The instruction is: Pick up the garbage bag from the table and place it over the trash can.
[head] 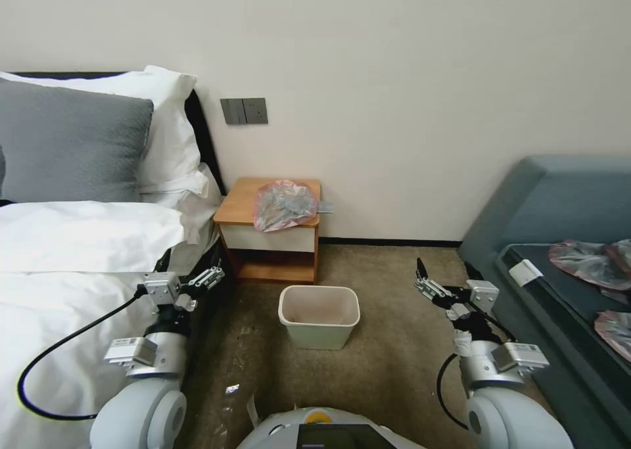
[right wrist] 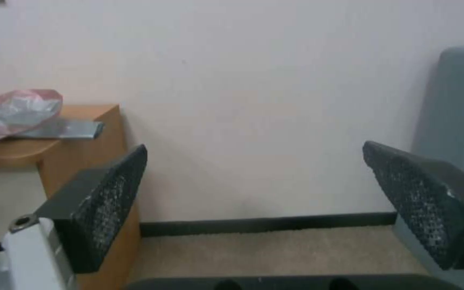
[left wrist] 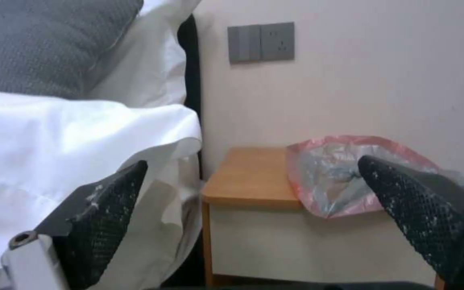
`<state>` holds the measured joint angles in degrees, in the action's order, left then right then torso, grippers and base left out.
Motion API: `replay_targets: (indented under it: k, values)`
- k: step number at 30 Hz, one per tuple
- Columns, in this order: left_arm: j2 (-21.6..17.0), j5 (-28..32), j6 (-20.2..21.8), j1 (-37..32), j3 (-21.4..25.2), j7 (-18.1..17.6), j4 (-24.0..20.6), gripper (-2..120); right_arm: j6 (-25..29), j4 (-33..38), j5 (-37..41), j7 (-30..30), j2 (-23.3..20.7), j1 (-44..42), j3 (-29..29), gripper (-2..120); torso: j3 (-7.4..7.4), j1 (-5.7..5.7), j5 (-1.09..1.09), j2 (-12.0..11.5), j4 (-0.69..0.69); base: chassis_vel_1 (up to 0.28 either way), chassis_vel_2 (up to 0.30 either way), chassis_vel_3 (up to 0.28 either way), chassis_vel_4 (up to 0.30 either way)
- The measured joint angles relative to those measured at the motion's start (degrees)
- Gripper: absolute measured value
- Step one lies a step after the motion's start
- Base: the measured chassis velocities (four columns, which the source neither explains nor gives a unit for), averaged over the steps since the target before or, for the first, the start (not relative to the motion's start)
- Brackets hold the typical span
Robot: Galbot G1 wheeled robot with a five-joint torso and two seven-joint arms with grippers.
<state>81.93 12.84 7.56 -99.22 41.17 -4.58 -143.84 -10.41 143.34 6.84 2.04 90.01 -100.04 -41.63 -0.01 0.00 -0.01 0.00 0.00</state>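
Silver-white arms [head: 148, 370]; black cables [head: 59, 350]

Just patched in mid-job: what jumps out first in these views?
The crumpled garbage bag lies on the table against the wall, its pink rim hanging over the front edge. The empty trash can stands on the carpet just in front of the table. Both grippers are held out and open: left gripper beside the bed, right gripper beside the sofa.

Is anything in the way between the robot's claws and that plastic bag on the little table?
Nothing visible. The garbage bag lies on the table; the open left gripper faces it across open air.
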Motion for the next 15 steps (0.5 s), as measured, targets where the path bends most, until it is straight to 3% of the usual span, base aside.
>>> replay_targets:
  k: [8, 15]
  values:
    - [0.20, -0.30, -0.34, -0.65, 0.01, 0.06, 0.15, 100, -0.04, -1.51, 1.44, -0.18, -0.35, 0.79, 0.54, 100, 0.00, 0.00, 0.00, 0.00, 0.00, 0.000, 0.000, 0.000, 0.000]
    - [-0.29, -0.22, -0.66, -1.01, -0.22, 0.28, 0.37, 100, -2.90, -3.67, 11.17, -4.60, -2.02, 3.07, 0.29, 100, 0.00, 0.00, 0.01, 0.00, -0.01, 0.000, 0.000, 0.000, 0.000]
